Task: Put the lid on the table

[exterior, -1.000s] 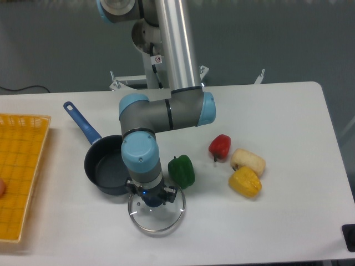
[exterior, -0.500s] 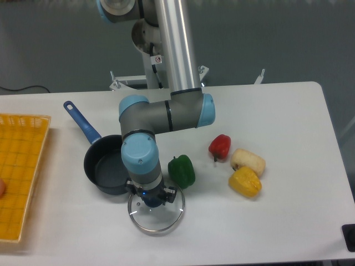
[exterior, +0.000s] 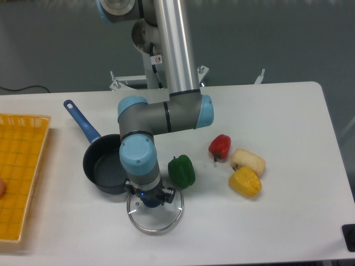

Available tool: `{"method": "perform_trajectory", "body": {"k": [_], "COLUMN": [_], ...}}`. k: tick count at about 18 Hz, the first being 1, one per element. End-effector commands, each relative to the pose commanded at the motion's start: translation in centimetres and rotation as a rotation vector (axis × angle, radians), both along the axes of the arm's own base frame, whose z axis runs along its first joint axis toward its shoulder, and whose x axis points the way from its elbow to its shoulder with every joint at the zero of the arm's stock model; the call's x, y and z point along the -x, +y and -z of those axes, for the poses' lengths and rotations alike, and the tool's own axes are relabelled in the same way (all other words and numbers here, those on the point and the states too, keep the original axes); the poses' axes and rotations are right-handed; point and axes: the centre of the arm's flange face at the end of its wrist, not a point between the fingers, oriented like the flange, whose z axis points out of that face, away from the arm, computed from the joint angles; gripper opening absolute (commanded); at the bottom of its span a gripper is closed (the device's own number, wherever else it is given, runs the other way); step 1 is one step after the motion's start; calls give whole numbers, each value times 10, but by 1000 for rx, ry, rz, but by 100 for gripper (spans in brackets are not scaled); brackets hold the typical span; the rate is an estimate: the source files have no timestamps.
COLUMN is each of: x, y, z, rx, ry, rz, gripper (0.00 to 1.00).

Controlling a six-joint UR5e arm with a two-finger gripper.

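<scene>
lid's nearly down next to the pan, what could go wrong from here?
1. The lid sits close to the saucepan; its rim could land on the pan's edge and end up tilted.
2. The green pepper is right beside the claw; retracting could knock it.
3. Claw state is hidden by the wrist, so release can't be confirmed.

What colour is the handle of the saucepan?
Blue; the saucepan handle shows clearly in the fixed camera view.

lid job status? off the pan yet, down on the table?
Done: lid is off the saucepan, low over or on the table beside it. In hand: pincer sits at its knob; grip state hidden by the wrist. Left: confirm contact, release, retract.
</scene>
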Motion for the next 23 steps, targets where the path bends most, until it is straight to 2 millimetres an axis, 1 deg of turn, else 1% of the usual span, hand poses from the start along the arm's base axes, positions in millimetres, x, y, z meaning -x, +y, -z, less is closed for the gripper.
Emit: {"method": "perform_trajectory", "body": {"k": [8, 13, 23], "x": [0, 1, 1], "y": [0, 1, 1], "z": [7, 8, 8], "rx": [8, 7, 7], "ry": [-7, -6, -6], "rz": [0, 0, 2], "gripper": [57, 60, 61]}}
